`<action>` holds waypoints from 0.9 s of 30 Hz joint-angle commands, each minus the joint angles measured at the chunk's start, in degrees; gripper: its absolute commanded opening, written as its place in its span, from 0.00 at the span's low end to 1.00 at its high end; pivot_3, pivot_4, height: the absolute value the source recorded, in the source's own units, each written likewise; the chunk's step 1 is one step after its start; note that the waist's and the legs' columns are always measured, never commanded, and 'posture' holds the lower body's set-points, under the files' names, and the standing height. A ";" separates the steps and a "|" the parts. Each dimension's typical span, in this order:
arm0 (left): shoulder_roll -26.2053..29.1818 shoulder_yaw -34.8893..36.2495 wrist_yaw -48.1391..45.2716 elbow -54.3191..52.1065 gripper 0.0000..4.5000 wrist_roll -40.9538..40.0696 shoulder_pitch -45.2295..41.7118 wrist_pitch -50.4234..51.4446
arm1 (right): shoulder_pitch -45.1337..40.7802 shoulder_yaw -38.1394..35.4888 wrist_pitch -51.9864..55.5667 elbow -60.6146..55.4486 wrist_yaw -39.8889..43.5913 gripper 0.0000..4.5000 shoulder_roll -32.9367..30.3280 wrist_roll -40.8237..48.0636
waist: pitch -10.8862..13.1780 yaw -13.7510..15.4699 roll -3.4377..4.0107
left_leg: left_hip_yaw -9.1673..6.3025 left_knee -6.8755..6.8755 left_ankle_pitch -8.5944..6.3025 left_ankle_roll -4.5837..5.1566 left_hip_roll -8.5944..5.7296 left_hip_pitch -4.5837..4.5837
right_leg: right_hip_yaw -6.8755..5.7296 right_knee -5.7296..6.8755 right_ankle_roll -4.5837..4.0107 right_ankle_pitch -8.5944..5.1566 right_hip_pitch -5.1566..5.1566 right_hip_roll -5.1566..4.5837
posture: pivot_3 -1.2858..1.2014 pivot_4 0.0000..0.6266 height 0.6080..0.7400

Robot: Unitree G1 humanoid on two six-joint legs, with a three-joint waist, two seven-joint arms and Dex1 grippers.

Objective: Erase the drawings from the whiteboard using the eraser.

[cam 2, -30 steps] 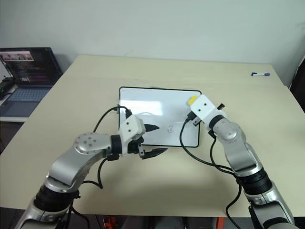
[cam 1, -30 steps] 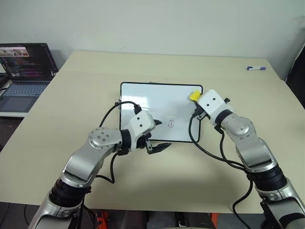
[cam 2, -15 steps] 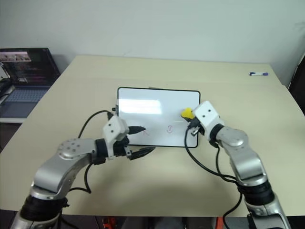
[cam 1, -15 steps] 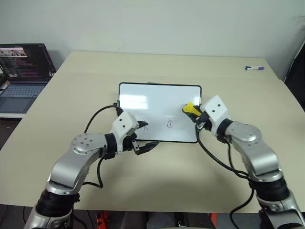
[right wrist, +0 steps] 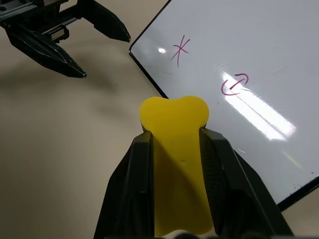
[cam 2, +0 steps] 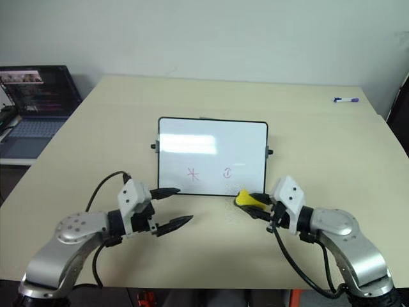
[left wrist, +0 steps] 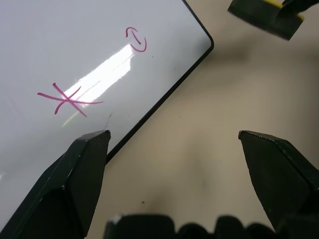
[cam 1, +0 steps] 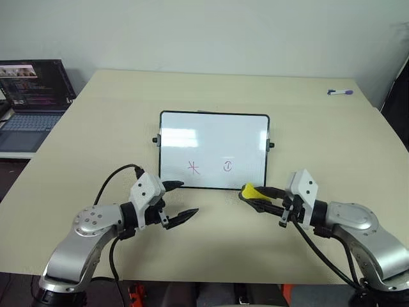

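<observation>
Though glossy, whiteboard [cam 1: 214, 137] red-marked

Large beige table [cam 1: 268, 89], matte top, rounded far corners, a faint seam running across near the far edge. Plain pale wall [cam 1: 211, 32] directly behind it, evenly lit, no strong shadows. Off the table's far left corner, a lower light-coloured side surface [cam 1: 13, 148] carrying an open laptop [cam 1: 32, 96], screen lit with dark windows. A blue-capped marker pen [cam 1: 339, 92] lies near the far right corner of the tabletop. Dark strip [cam 1: 399, 77] at the right edge, identity unclear.
</observation>
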 commanded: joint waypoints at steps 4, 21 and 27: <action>-0.29 2.18 0.15 -0.68 1.00 -1.95 2.79 -2.74 | -2.52 1.98 -6.46 0.78 -4.26 0.22 1.27 -5.14 | 0.00 -0.05 0.00 | 0.03 -0.03 -0.01 -0.01 -0.01 -0.02 | 0.02 -0.01 -0.03 0.00 -0.01 0.00 | 0.52 0.24 1.00; 2.21 -5.68 0.82 -1.17 1.00 1.91 -1.90 -1.37 | -24.14 22.02 -17.72 25.46 -13.50 0.22 5.22 -37.88 | -0.01 -0.14 -0.02 | 0.06 -0.03 -0.01 -0.01 -0.04 -0.07 | 0.04 0.00 -0.34 0.14 -0.08 0.01 | 0.52 0.24 1.00; 2.12 -5.36 0.11 1.69 1.00 2.54 -1.22 -4.14 | -21.74 25.51 -15.49 23.53 -5.28 0.22 2.52 -39.31 | -0.05 -0.13 -0.04 | 0.04 -0.03 0.00 0.00 0.00 0.15 | 0.00 0.06 -0.34 0.13 0.06 0.00 | 0.52 0.24 1.00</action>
